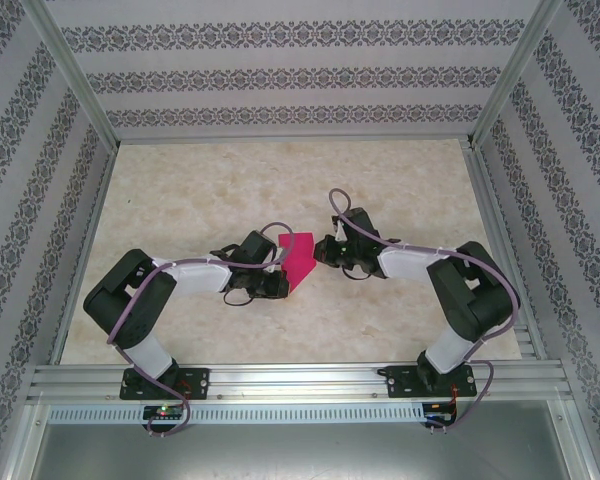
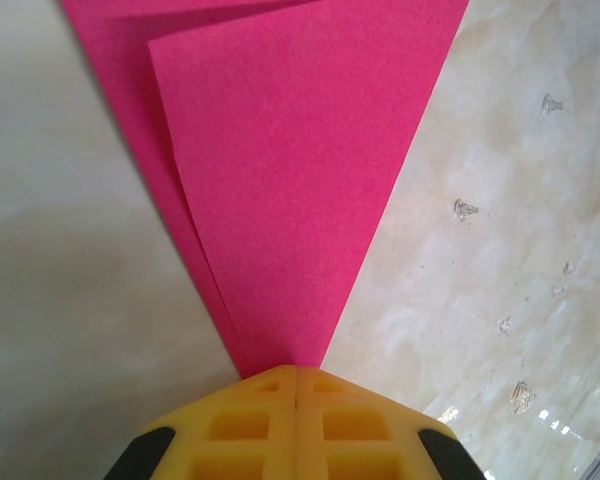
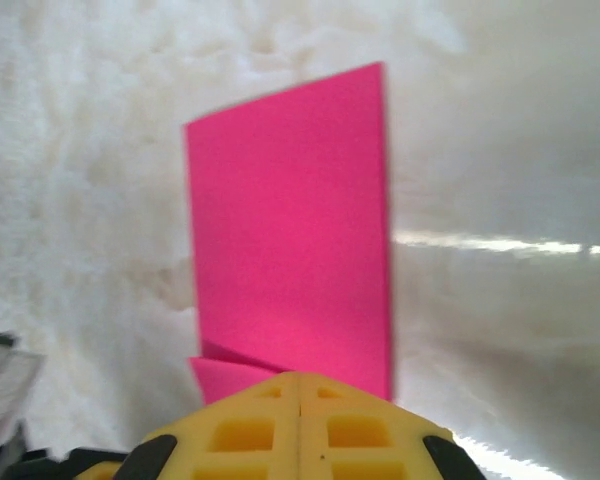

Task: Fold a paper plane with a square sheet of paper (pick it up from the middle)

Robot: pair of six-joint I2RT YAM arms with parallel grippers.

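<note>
The square sheet of paper [image 1: 298, 260] lies partly folded on the pale marbled table [image 1: 230, 180], about midway between the two arms. It is magenta-pink and narrows to a point on its near side. The left arm [image 1: 190, 272] and the right arm [image 1: 420, 262] both reach inward to it. The left gripper [image 1: 278, 285] meets its near-left corner and the right gripper [image 1: 326, 250] its right edge. In the left wrist view the yellow jaws of the left gripper [image 2: 296, 372] are pressed together at the paper's pointed tip [image 2: 300, 180] — whether they pinch it or merely touch it I cannot tell. The right gripper [image 3: 298, 378] is likewise fully closed, at the paper's near edge [image 3: 290, 230] — a small folded flap [image 3: 220, 375] shows just beside it.
</note>
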